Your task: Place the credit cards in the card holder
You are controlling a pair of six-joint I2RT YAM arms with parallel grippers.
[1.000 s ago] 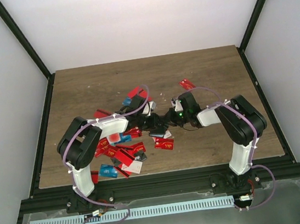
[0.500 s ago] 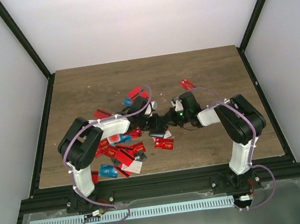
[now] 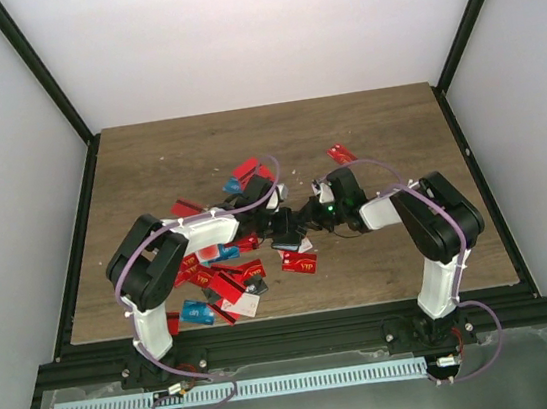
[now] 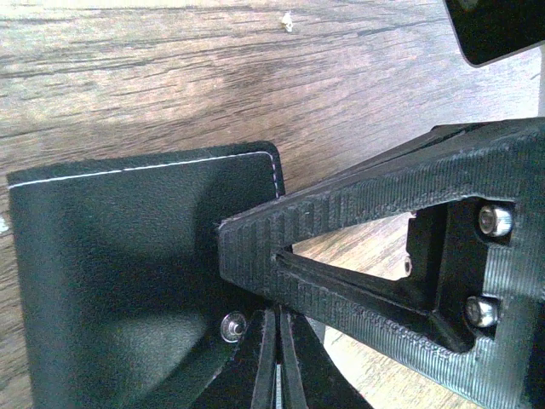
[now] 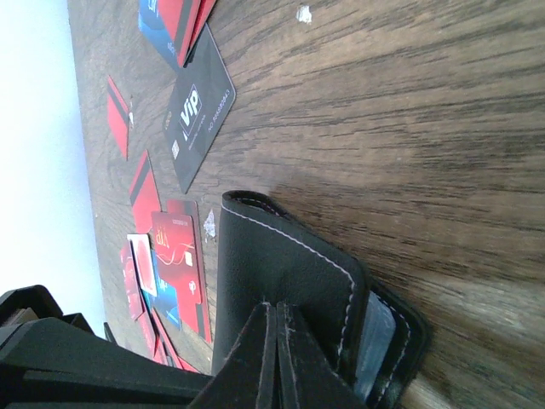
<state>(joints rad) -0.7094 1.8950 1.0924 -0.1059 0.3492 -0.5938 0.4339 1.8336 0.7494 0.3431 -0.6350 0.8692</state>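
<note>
The black card holder (image 4: 128, 256) with white stitching lies on the wooden table between my two grippers. In the right wrist view the card holder (image 5: 281, 273) gapes slightly and shows a greyish-blue inside. My left gripper (image 4: 277, 319) is shut, its tips against the holder near a small metal stud. My right gripper (image 5: 277, 311) is shut, its tips resting on the holder's upper flap. In the top view the left gripper (image 3: 282, 224) and right gripper (image 3: 302, 223) meet at mid table. Red credit cards (image 3: 224, 273) lie scattered to the left; none shows in either gripper.
A dark grey VIP card (image 5: 198, 115) lies beyond the holder. More red cards (image 3: 249, 172) lie behind, a single red card (image 3: 340, 153) at the back right, and another (image 3: 299, 260) in front. A blue card (image 3: 197, 313) lies near the table's front edge.
The left arm's forearm and gripper have crept slightly right, toward the right gripper. The right arm and the cards look the same.
</note>
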